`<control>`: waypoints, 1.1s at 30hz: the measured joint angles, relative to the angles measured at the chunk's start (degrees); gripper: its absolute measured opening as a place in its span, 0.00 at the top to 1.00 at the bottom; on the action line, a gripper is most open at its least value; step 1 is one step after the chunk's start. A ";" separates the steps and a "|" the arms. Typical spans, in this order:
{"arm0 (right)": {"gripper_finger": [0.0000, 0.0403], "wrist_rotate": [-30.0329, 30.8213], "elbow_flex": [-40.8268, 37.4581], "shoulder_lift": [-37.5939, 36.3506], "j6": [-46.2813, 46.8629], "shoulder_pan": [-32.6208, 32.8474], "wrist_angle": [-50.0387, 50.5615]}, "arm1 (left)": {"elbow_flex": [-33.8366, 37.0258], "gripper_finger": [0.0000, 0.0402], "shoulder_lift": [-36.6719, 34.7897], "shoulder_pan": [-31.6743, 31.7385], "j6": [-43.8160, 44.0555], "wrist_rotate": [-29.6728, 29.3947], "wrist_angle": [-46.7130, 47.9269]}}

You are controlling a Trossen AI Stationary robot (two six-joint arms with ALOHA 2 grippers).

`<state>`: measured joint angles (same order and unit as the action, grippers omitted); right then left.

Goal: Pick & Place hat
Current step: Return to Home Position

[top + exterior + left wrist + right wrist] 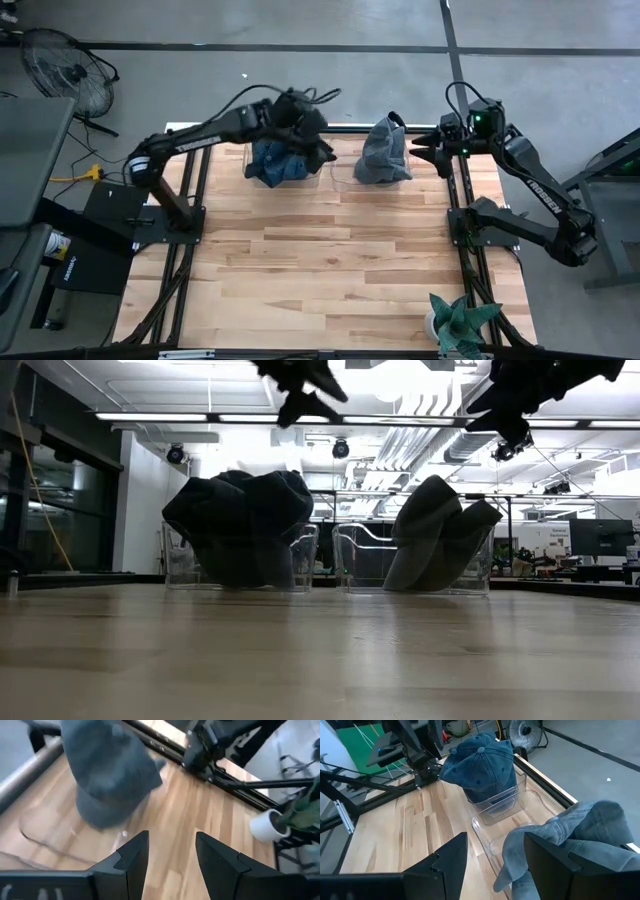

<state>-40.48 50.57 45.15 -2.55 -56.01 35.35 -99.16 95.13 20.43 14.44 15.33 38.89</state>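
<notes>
Blue caps (281, 160) lie heaped in the left bin (248, 172) at the far side of the table (330, 260) in the high view. Grey caps (384, 152) fill the right bin (345, 176) just beside it. The left gripper (324, 150) hangs over the blue caps' inner edge. The right gripper (426, 148) sits close beside the grey caps, pointing at them. White lettering runs along the right arm, too small to read for certain. A plant (462, 320) in a white pot (432, 322) stands at the near right corner, and a fan (66, 66) is on the floor far left.

In the low view both clear bins stand side by side, apart, with the blue caps (240, 525) bulging well above the left rim and the grey caps (435, 530) leaning over the right one. Both arms hang dark at the top, clear of the caps.

The left wrist view shows the left gripper's (170, 852) jaws spread with nothing between them, and the grey caps (110, 775) and the pot (264, 825) beyond.

The right wrist view shows the right gripper's (492, 860) jaws spread too, holding nothing, with the grey caps (585, 832) close ahead and the blue caps (482, 767) farther off in their bin. No brand shows on any cap.
</notes>
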 joint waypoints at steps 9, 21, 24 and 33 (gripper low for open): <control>0.53 0.09 -0.04 0.11 1.15 -0.02 -0.11 | 31.73 0.60 -22.09 -0.26 10.35 -4.92 -24.69; 0.53 -0.41 -0.04 -1.10 6.23 0.00 -0.08 | 59.22 0.60 -54.22 -0.64 18.60 -19.74 -35.07; 0.53 -0.29 -0.04 -2.20 6.44 -0.02 -0.46 | 64.29 0.60 -60.10 -0.68 19.30 -21.49 -39.30; 0.53 4.16 -5.41 -9.23 6.05 -0.02 -5.94 | 78.34 0.60 -68.04 -0.68 20.99 -24.82 -49.47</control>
<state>-36.32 45.15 35.92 3.50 -56.03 29.41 -20.82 27.09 19.75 35.43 -9.49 -10.58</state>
